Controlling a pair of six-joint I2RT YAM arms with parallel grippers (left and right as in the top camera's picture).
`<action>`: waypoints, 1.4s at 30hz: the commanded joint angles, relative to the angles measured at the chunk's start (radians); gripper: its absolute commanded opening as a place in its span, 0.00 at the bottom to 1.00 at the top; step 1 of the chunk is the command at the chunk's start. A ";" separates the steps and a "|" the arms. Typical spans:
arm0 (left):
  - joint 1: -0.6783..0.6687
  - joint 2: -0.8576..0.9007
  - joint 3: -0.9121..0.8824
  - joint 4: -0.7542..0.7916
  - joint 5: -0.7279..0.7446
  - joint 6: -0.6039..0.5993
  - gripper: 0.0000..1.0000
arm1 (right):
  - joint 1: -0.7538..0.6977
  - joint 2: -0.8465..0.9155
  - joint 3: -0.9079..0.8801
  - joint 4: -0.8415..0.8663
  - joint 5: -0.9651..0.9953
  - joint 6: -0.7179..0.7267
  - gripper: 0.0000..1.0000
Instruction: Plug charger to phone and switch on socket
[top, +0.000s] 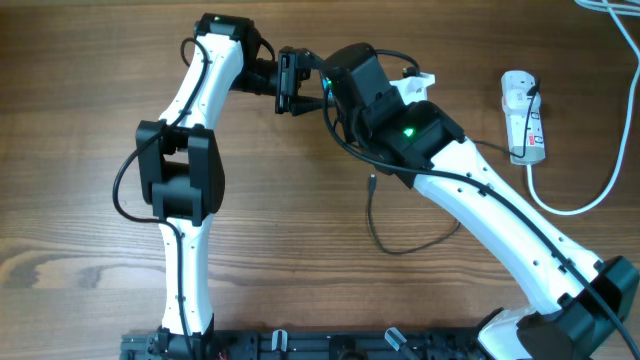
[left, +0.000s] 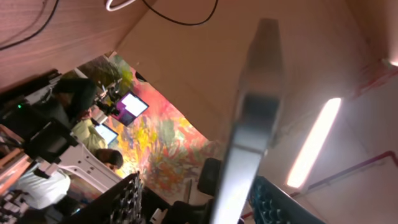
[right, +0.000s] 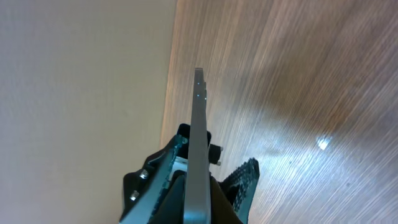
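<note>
The phone (top: 303, 80) is held on edge in the air at the back middle, between both grippers. In the right wrist view it is a thin grey slab (right: 197, 124) running up from between my right gripper (right: 202, 171) fingers, which look shut on it. In the left wrist view the phone (left: 252, 118) lies against one finger of my left gripper (left: 199, 208), with a wide gap to the other finger. The charger (top: 385, 240) loops on the table, its tip (top: 372, 182) lying free. Its black plug (top: 530, 92) sits in the white socket (top: 524, 125) at the right.
The socket's thick white cord (top: 590, 200) curves along the right edge. The right arm (top: 480, 200) crosses over part of the charger cable. The left arm (top: 185, 170) stands at the left. Both grippers (top: 310, 85) meet near the back edge.
</note>
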 joint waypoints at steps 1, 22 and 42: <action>0.001 -0.043 0.022 -0.001 0.019 -0.021 0.54 | -0.001 -0.028 0.016 0.002 -0.002 0.098 0.05; -0.011 -0.043 0.022 0.001 0.016 -0.016 0.48 | 0.000 0.011 0.014 -0.053 0.046 0.123 0.05; -0.028 -0.043 0.022 0.008 0.016 -0.016 0.34 | 0.001 0.036 0.014 -0.048 0.037 0.100 0.05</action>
